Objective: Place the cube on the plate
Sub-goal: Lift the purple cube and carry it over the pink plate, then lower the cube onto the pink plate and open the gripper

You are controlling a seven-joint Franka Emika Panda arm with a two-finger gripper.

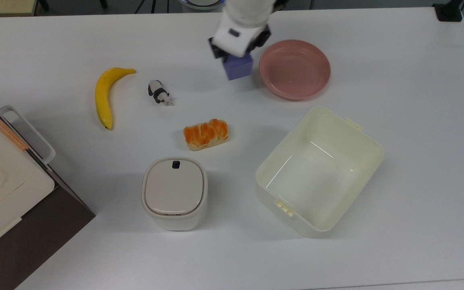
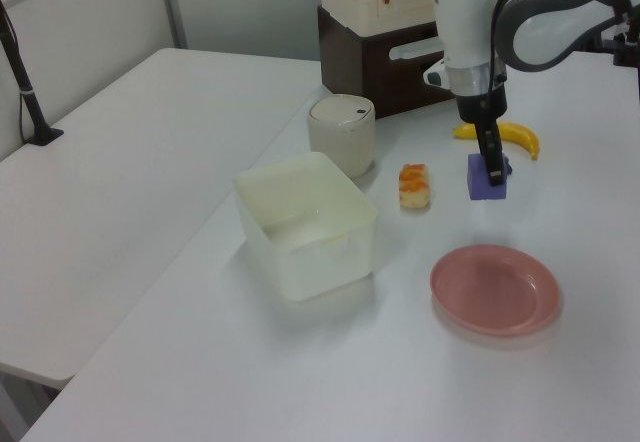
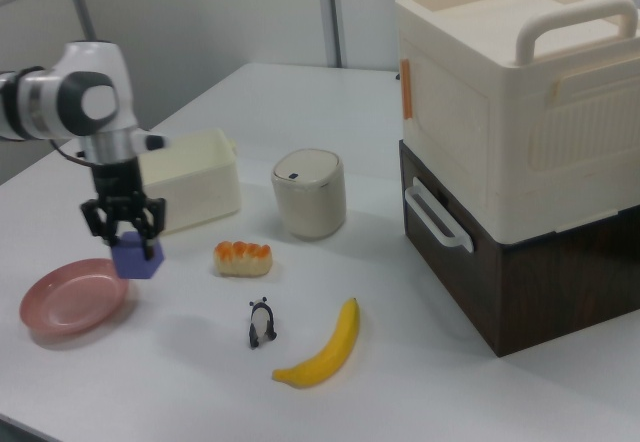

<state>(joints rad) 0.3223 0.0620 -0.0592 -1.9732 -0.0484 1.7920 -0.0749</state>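
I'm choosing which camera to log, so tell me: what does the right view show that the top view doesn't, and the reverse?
Right view alone: most of the cream handled box on its dark base, and air beneath the cube, so it hangs clear of the table.

Top view alone: the inside floor of the cream tub and the pink plate as a full circle, with the cube just beyond its rim on the top view's left.

Both: the claw shut on the cube, plus the banana, panda figure, bread and lidded bin.
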